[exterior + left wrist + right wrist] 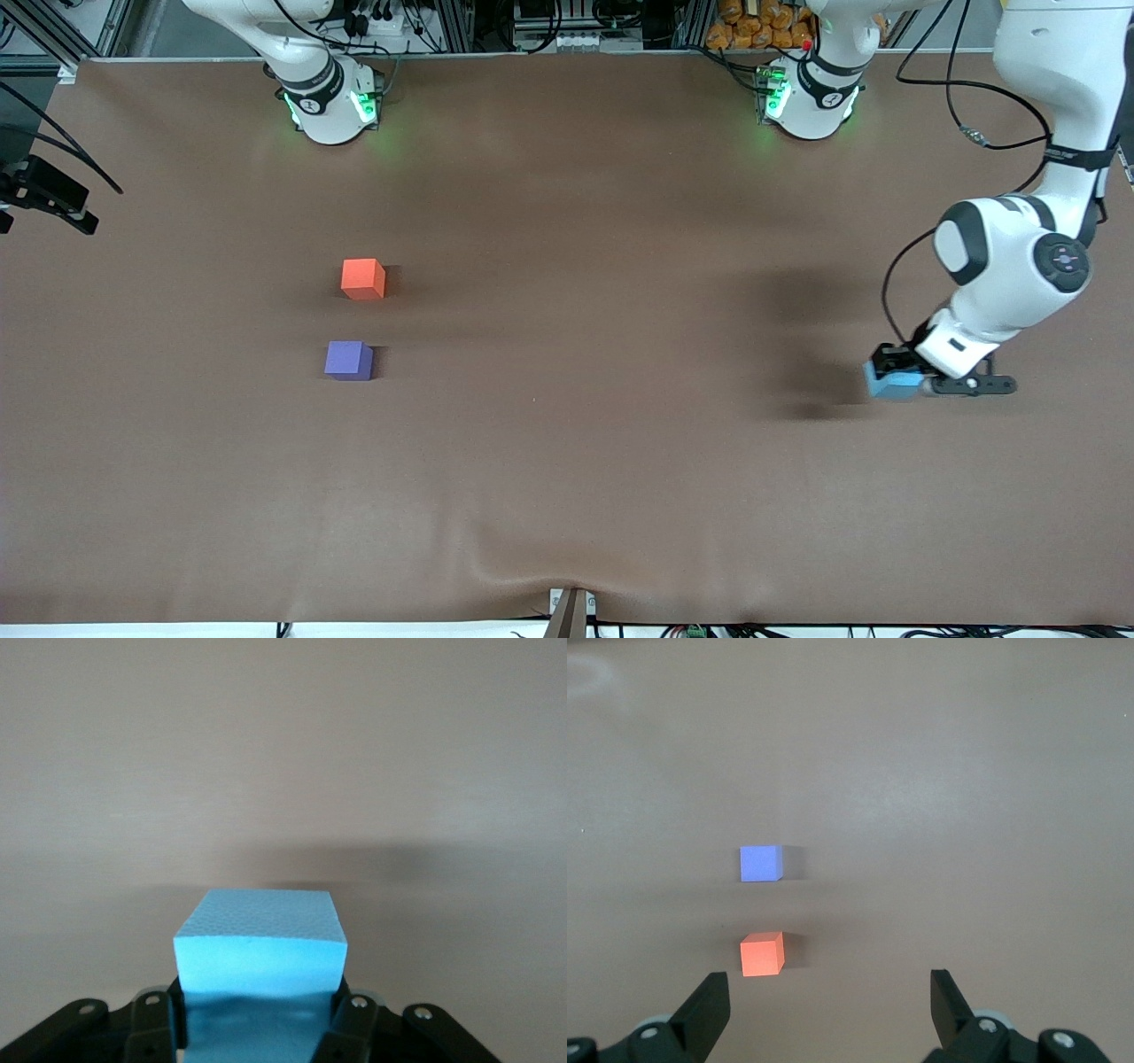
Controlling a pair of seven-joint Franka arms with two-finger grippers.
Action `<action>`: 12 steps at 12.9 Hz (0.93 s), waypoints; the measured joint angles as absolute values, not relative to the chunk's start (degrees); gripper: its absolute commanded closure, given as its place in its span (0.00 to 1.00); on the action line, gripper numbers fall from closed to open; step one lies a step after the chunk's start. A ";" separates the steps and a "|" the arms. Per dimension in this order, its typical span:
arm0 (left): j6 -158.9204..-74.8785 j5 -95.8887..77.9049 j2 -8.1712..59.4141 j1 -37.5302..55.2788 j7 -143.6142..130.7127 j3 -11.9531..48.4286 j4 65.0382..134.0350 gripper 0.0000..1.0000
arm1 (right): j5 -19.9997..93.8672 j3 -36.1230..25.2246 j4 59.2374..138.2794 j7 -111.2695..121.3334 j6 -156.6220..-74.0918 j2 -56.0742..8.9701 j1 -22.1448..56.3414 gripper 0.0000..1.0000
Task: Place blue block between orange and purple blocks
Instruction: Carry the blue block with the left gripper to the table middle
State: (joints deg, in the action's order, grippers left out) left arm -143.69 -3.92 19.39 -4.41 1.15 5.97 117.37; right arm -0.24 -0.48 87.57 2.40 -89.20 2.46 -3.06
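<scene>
**A:** Two arms are sharing this brown table, and the left arm is doing the work, reaching out at its own end with the left gripper clenched on the blue block.

**B:** Is it sitting square in there?

**A:** It is looking that way from the left wrist; the block is sticking out past both fingers, pinched on two opposite faces so it can be set down flat.

**B:** And the destination?

**A:** Well apart from that pincer, toward the right arm's end. The orange block and purple block are sitting with a gap between them, seemingly enough for one cube.

**B:** The right gripper?

**A:** Released, jaws wide, hovering high off to the side of those two and waiting.
</scene>
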 measured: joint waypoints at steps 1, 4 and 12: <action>-140.32 -3.92 18.91 -2.49 -2.53 6.88 115.55 1.00 | -0.21 -0.49 87.57 2.40 -89.18 2.46 -3.08 0.00; -130.20 -3.91 18.25 5.73 -15.35 7.46 107.75 1.00 | -0.16 -0.52 87.57 2.40 -89.17 2.46 -3.13 0.00; -118.61 2.94 29.41 31.15 -36.87 7.59 87.93 1.00 | -0.10 -0.53 87.54 2.40 -89.15 2.46 -3.16 0.00</action>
State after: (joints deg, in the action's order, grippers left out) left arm -118.61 2.94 29.41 31.15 -36.87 7.59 87.93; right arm -0.10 -0.53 87.54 2.40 -89.15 2.46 -3.16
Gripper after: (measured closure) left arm 0.449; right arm 0.000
